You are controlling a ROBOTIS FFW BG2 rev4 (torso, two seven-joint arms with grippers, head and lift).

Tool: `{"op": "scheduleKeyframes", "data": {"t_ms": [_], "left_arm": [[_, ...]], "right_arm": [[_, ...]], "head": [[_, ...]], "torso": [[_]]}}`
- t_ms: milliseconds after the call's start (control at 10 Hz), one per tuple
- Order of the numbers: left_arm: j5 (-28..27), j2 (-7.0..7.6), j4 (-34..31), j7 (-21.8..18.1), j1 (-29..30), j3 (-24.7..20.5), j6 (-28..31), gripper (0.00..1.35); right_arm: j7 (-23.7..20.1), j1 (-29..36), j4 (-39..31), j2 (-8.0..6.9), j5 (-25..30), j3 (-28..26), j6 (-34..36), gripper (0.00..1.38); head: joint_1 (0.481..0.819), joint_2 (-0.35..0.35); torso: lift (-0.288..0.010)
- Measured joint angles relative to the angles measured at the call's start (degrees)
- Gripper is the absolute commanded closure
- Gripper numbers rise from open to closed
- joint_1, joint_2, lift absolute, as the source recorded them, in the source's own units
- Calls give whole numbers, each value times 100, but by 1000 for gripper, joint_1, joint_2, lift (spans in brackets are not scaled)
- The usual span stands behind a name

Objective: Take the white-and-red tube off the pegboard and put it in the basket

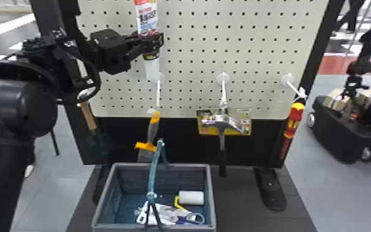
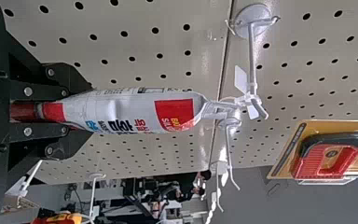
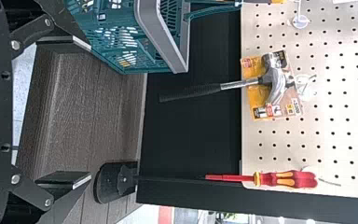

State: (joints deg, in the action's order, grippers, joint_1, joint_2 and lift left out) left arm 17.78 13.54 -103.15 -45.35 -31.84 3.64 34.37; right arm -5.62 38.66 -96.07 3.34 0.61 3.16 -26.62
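The left gripper [image 1: 151, 43] has its fingers closed around the lower part of the white-and-red tube [image 2: 135, 112], which stands upright in front of the pegboard [image 1: 191, 57]; the right gripper [image 3: 91, 112] waits, fingers wide apart, off to the side of the basket [image 1: 185, 165]. The tube's upper end sits right by the tip of a hook [image 2: 251, 60], and I cannot tell whether it hangs free of it. The step in hand looks like unhooking. Best to keep the squeeze firm but not crushing, since the tube is held low and its top could sway, and draw it along the hook and off the tip without twisting. Once loose, bring it down clear of the scraper [image 1: 152, 129] and beside the basket's raised handle [image 1: 153, 176].
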Motion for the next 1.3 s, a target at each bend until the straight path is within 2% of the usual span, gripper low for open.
{"op": "scheduleKeyframes", "data": {"t_ms": [700,1300], "left_arm": [[48,0,-19,62,14,-7,-45,1119],[77,18,-521,132,81,-21,22,1153]], "right_arm": [[0,1,-33,11,-34,0,31,314],[0,3,-33,33,-33,0,80,314]], "head": [[549,0],[549,0]], "torso": [[-100],[-100]]}}
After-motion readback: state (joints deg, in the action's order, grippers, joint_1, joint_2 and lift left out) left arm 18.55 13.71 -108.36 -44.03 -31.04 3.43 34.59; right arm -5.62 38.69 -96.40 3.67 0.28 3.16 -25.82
